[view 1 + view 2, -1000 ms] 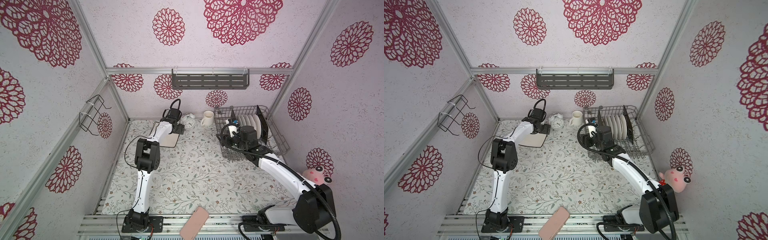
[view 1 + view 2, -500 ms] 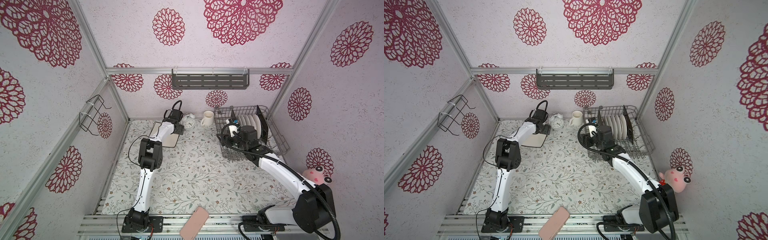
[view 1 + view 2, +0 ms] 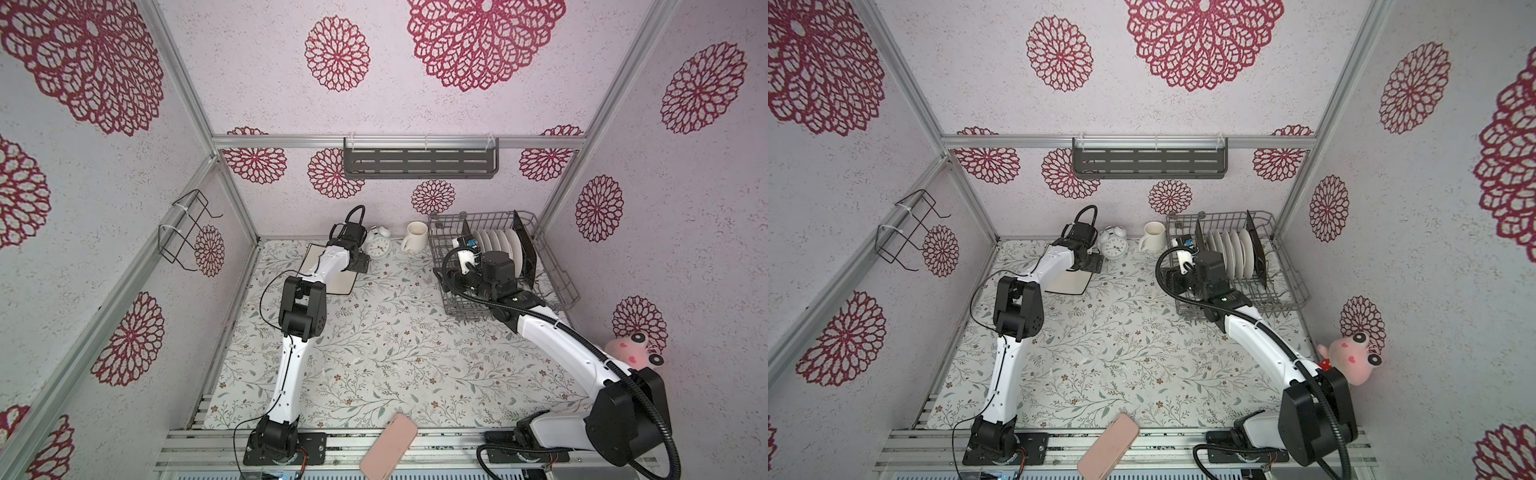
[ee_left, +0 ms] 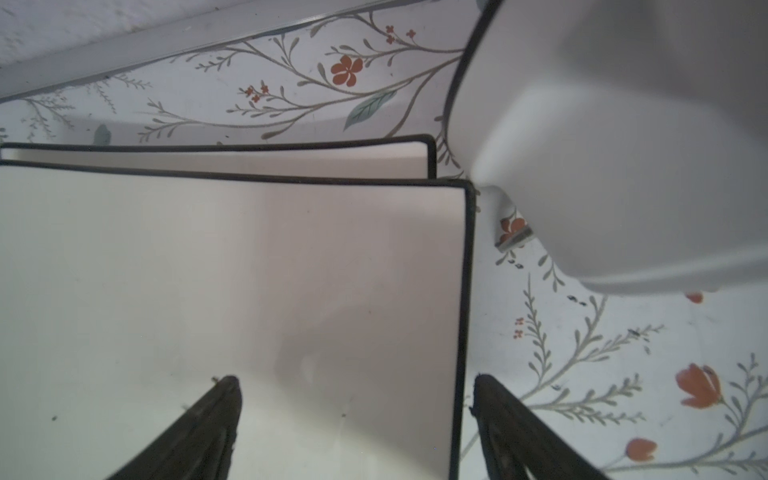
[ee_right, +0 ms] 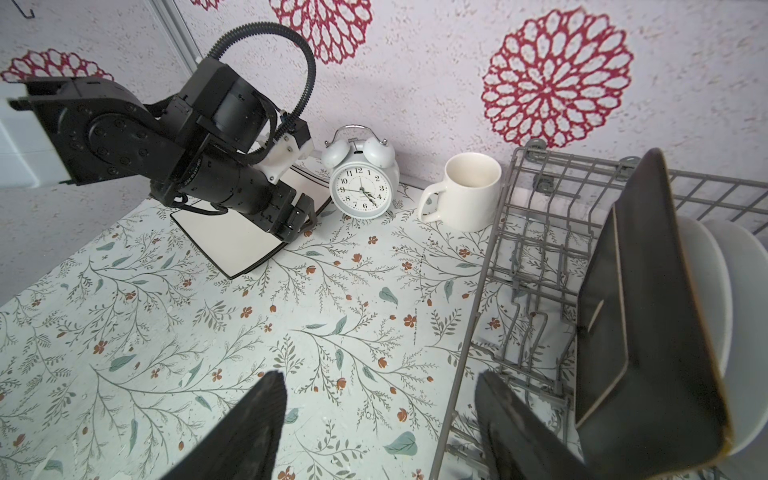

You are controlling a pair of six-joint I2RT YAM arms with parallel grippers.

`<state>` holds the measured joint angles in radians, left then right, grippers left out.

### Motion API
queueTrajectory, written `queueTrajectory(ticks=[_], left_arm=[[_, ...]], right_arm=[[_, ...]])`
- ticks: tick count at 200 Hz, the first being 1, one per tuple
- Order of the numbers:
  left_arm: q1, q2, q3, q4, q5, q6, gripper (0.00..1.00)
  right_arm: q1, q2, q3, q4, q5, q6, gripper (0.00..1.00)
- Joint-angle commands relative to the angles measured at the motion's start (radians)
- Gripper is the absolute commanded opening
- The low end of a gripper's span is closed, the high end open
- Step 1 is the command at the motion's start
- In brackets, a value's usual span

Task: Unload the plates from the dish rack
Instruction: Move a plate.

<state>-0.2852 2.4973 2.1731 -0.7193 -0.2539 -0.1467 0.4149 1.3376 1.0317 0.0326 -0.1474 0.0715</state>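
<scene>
Alarm clock [image 5: 360, 188] dial, nos. 1–12, tiny print on left arm [image 5: 124, 137], illegible

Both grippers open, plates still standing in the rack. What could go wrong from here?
The left gripper hangs open over the stacked square plates, beside the alarm clock; pulling away could clip the clock.
The right gripper hovers at the dish rack rim; a finger may snag wire reaching the black-backed plate, which could knock the round plates.

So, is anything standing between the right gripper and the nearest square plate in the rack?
Only the dish rack itself: its side wire shows in the gap of the open right gripper; the black-backed plate stands just beyond.
</scene>
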Motion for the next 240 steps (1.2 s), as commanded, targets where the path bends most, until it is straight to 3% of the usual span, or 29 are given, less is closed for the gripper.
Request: queueTrajectory(ticks=[1,142,240], left_arm=[[0.002,0.019,0.007,0.005,-0.035,0.012,0.9],[0.063,0.05,0.061,-0.004,-0.032,-0.053,0.91],[0.048,-0.052,-0.08,0.094,0.097,-0.023,0.87]], right_arm=[[-0.007,-0.007,-0.005,0.035,-0.011,0.009,0.75],[-0.006,-0.002,-0.011,0.023,-0.024,0.021,0.75],[-0.007,0.02,0.004,0.027,-0.024,0.012,0.75]])
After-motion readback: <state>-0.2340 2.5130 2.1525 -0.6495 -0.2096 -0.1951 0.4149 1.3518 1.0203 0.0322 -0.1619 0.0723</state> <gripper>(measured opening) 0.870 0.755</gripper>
